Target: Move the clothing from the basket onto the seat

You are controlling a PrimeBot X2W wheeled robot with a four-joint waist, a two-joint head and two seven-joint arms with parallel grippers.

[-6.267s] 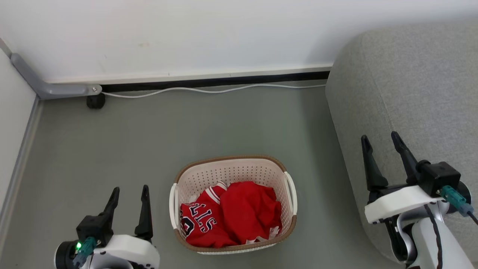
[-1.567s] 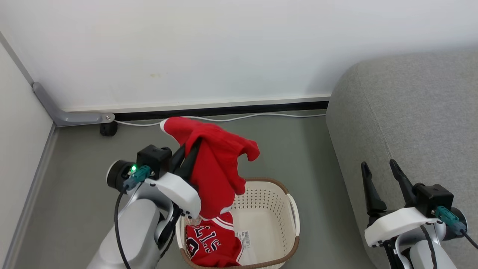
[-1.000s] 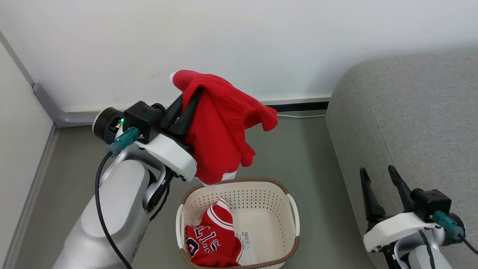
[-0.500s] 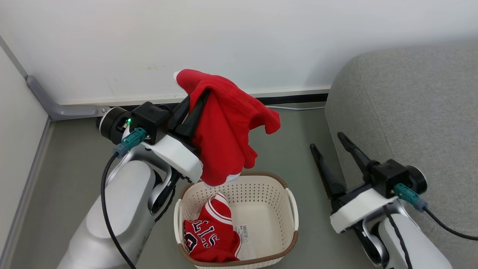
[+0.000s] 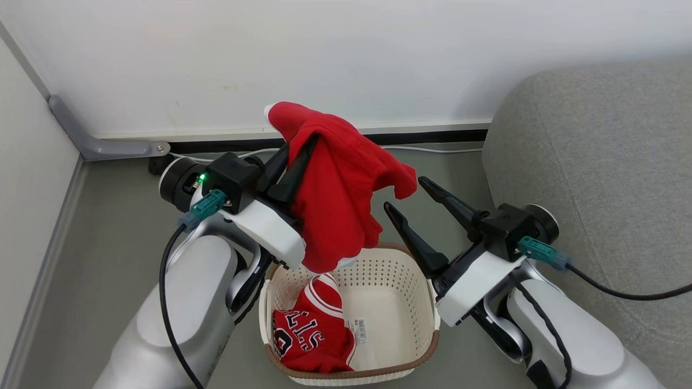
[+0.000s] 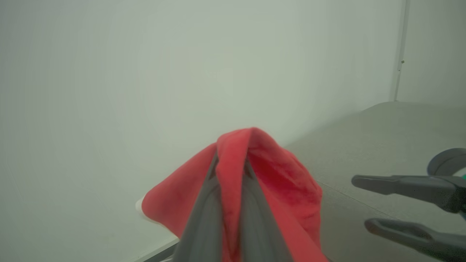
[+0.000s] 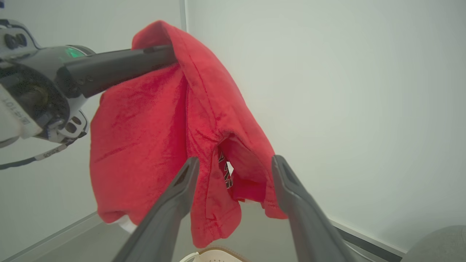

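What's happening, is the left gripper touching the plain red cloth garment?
Touching. Left wrist view: the left gripper is shut, pinching a fold of the plain red cloth garment.

Red garment (image 5: 335,189); cream basket (image 5: 390,276); grey sofa (image 5: 594,162).

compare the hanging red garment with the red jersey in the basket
The plain red fabric garment hangs aloft, pinched in the left gripper; the red jersey with black-and-white lettering lies crumpled in the cream perforated basket. The garment's outer face looks plain; the jersey has striped trim. Both are red.
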